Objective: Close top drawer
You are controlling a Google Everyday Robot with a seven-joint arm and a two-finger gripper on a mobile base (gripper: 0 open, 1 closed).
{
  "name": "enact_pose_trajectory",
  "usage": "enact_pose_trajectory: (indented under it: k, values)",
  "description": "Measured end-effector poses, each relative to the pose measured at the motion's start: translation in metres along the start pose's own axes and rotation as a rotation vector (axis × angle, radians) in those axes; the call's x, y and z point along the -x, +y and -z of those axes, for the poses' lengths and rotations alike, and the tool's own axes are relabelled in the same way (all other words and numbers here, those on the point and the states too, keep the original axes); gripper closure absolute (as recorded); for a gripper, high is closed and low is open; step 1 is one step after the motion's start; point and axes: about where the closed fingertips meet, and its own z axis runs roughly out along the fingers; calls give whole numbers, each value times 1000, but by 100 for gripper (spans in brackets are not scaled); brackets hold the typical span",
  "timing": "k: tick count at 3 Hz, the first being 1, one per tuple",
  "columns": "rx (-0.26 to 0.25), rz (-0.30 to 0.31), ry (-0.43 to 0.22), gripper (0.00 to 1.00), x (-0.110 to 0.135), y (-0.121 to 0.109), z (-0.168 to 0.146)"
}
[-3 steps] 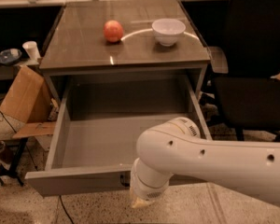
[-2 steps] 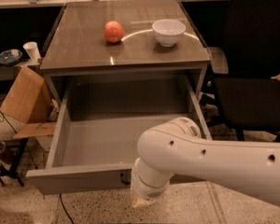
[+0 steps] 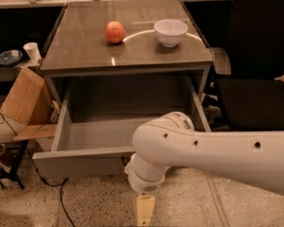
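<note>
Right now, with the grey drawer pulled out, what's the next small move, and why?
Probably press the end effector forward against the flat front panel of the wide grey top drawer. The drawer is pulled far out from under the grey table, and the end effector hangs on the near side of that panel.

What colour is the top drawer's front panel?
Plain grey top drawer, camera view; gripper hangs in front of it.

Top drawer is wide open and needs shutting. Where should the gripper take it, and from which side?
Use the front panel of the top drawer, near its middle, coming from the camera side and pushing toward the table. That panel is flat, upright and faces outward. The gripper hangs in front of it, pointing down; the arm hides any handle.
</note>
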Motion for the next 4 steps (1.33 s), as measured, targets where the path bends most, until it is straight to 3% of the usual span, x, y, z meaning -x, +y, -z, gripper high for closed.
enact_pose_trajectory:
  k: [2, 3, 4]
  values:
    - [-9, 20, -12, 0, 27, -41, -4]
    - [-11, 28, -17, 15, 34, -50, -4]
    - [-21, 37, -21, 46, 41, -59, 0]
